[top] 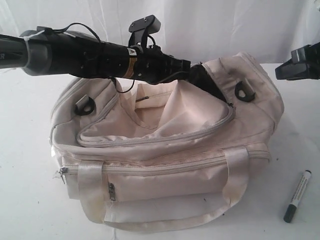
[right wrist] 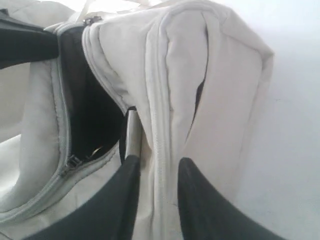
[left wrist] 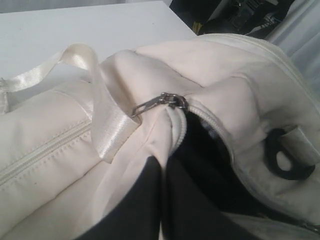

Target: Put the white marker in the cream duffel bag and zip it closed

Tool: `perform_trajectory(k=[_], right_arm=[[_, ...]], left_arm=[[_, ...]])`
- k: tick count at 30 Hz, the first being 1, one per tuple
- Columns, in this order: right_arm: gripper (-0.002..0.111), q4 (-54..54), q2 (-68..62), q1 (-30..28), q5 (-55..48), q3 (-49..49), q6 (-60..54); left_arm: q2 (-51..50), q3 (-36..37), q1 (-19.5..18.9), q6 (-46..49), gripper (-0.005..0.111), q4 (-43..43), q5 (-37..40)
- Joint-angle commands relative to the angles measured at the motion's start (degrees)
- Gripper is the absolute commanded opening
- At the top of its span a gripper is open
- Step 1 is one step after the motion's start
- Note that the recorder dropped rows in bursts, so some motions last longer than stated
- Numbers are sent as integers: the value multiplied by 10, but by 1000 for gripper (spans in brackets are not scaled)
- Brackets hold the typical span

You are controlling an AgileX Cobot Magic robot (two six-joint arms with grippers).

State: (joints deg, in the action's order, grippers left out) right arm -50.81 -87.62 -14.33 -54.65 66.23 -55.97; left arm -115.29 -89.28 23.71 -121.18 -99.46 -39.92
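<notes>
The cream duffel bag (top: 165,150) lies on the white table, its curved top flap partly unzipped at the right end, showing a dark opening (right wrist: 92,115). My left gripper (top: 196,70) reaches across the bag and is shut on the flap's edge (left wrist: 162,167), just below the grey zipper pull (left wrist: 160,102). My right gripper (right wrist: 159,165) is open, hovering at the bag's right end with the end wall (right wrist: 220,100) seen between its fingers; whether it touches the fabric is unclear. The white marker (top: 298,196) with a dark cap lies on the table right of the bag, apart from both grippers.
Black strap loops (top: 84,106) (top: 245,93) sit on both ends of the bag. Webbing handles (top: 150,215) drape over the front. A white curtain (top: 225,25) hangs behind the table. Dark equipment (left wrist: 235,15) stands beyond the table's far edge.
</notes>
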Motion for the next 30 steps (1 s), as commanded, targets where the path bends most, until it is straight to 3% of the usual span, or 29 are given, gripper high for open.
perform_trajectory(k=[1, 9, 14, 19, 27, 30], right_arm=[[32, 17, 32, -5, 12, 4, 8], [32, -36, 50, 9, -101, 3, 7], [32, -50, 47, 85, -97, 3, -33], [30, -48, 6, 109, -77, 3, -33], [4, -48, -45, 109, -52, 3, -35], [0, -50, -58, 109, -52, 3, -38]], left_arm=[[13, -4, -5, -1, 0, -5, -9], [13, -4, -5, -1, 0, -5, -13], [13, -4, -5, -1, 0, -5, -25], [13, -4, -5, -1, 0, -5, -41], [13, -4, -5, -1, 0, -5, -44], [13, -4, -5, -1, 0, -5, -44]])
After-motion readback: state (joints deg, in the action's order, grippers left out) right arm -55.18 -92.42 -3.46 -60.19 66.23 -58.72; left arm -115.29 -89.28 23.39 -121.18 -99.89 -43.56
